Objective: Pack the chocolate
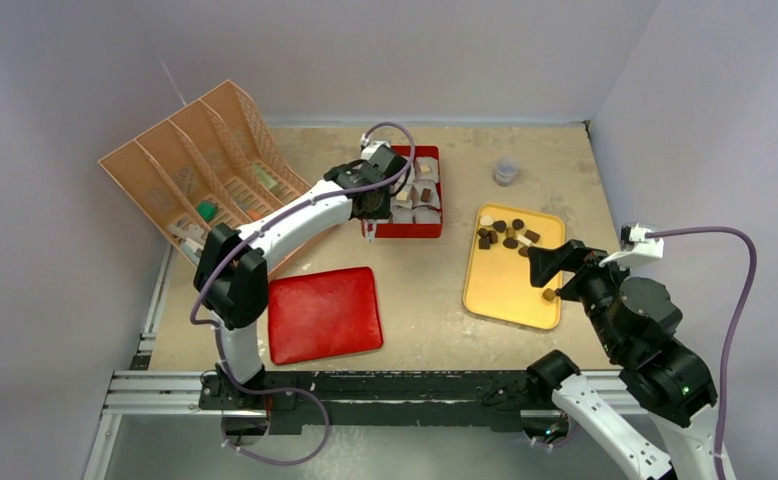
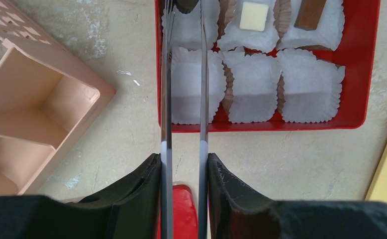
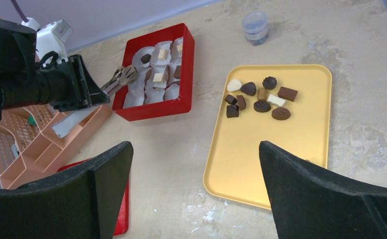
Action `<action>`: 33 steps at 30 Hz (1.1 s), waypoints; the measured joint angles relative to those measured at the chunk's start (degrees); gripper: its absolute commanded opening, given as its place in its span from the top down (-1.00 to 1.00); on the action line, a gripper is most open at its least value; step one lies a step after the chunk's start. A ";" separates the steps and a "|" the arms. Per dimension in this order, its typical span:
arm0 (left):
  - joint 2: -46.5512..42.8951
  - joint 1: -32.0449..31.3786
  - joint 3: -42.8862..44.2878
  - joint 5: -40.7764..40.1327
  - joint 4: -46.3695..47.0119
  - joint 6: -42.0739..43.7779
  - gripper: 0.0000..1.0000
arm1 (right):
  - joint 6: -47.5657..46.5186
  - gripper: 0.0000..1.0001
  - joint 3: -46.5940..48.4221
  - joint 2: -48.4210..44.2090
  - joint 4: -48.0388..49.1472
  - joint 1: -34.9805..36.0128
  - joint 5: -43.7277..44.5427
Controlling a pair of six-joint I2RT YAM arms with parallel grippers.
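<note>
Several chocolates [image 1: 505, 235], mostly dark brown with a white and a tan one, lie at the far end of the yellow tray [image 1: 495, 300]; they also show in the right wrist view [image 3: 258, 97]. The red box [image 1: 405, 233] holds white paper cups, some with pieces in them: a white square [image 2: 253, 16] and a brown bar [image 2: 311, 14]. My left gripper [image 2: 184, 159] is shut on metal tongs [image 2: 167, 99] that reach over the box's left cups; a dark piece [image 2: 184, 5] sits at their tips. My right gripper [image 3: 196, 149] is open and empty, above the tray's right edge.
A red lid [image 1: 325, 313] lies near the left arm's base. An orange divided organiser [image 1: 200, 165] stands at the far left, close to the box. A small grey jar [image 1: 506, 171] stands behind the tray. One brown piece [image 1: 548, 295] lies on the tray's near right side.
</note>
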 measured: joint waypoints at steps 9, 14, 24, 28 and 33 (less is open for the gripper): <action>1.64 0.00 0.09 0.00 -0.57 0.04 0.53 | -0.09 -0.98 0.00 0.00 0.00 0.00 0.37; 2.40 0.00 0.17 0.22 -0.81 0.04 0.48 | -0.39 -0.98 -0.02 0.00 -0.02 0.00 0.42; 2.80 0.00 0.17 1.31 -0.79 0.07 0.35 | -0.44 -0.98 -0.68 -0.02 0.00 0.00 1.40; 2.80 0.00 0.17 1.49 -0.79 0.13 0.33 | -0.66 -0.98 -0.68 0.00 0.02 0.00 1.40; 2.80 0.00 0.20 1.49 -0.79 0.55 0.28 | -0.70 -0.98 -0.68 0.09 0.07 0.00 1.40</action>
